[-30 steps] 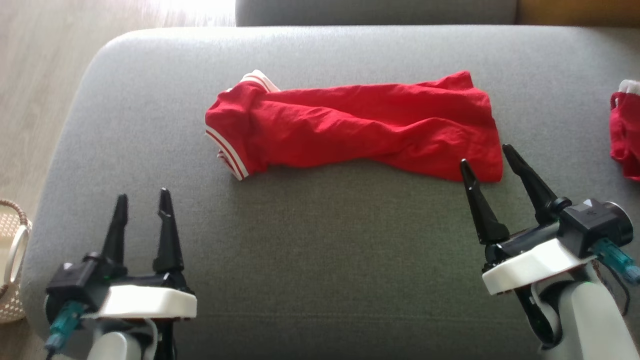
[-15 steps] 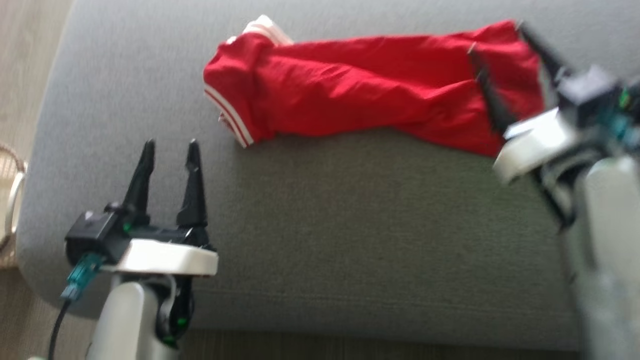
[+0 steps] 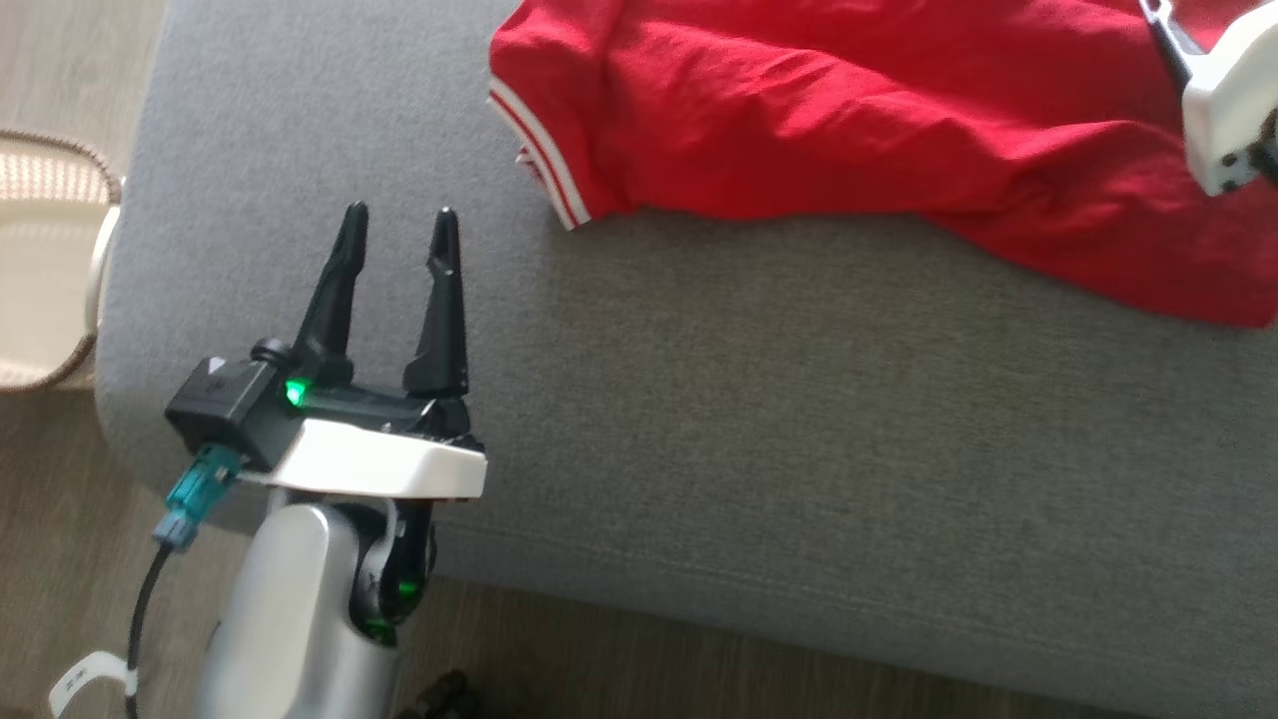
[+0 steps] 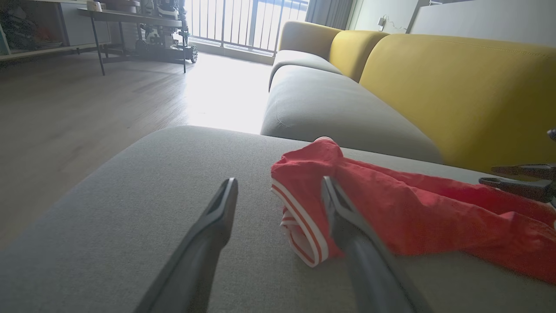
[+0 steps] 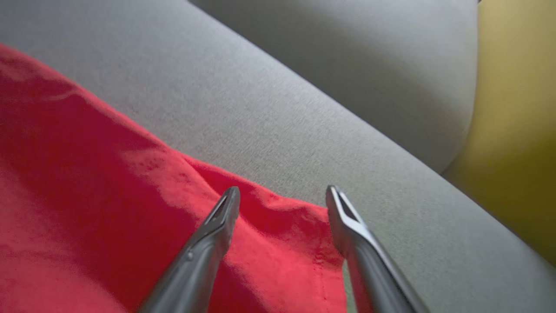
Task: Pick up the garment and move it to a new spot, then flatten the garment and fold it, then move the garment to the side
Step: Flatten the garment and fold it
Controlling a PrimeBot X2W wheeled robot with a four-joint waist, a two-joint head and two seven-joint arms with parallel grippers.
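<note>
- The garment (image 3: 849,120), red, lies crumpled lengthwise along the far part of the grey seat (image 3: 799,419). Its top runs out of the head view.
- Its left end carries white-striped trim (image 3: 544,165), tucked under at the near corner.
- The left pincer (image 3: 399,213) is spread, with nothing between its fingers. It stands over bare seat near the front left corner, fingers pointing away from the robot.
- In the head view the trim lies up and to the right of its tips, apart from them. In the left wrist view one finger crosses in front of the trim.
- A green light (image 3: 295,391) glows at that pincer's base. A teal plug (image 3: 195,489) with a dark cable (image 3: 140,609) hangs from its left side.
- The right pincer (image 5: 283,190) is spread too and pinches nothing. Its wrist view shows one finger over red cloth and the other at the hemmed edge of a corner, with grey seat beyond.
- Whether those tips touch the cloth cannot be told.
- In the head view its white housing (image 3: 1223,110) sits at the upper right edge, over the garment's right part.
- In the left wrist view its two dark fingers (image 4: 521,189) come in from the right edge, just above the garment's far end.
- A woven basket (image 3: 50,260) stands on the wood floor (image 3: 60,559) just left of the seat.
- A yellow backrest (image 4: 456,87) rises behind the seat.
</note>
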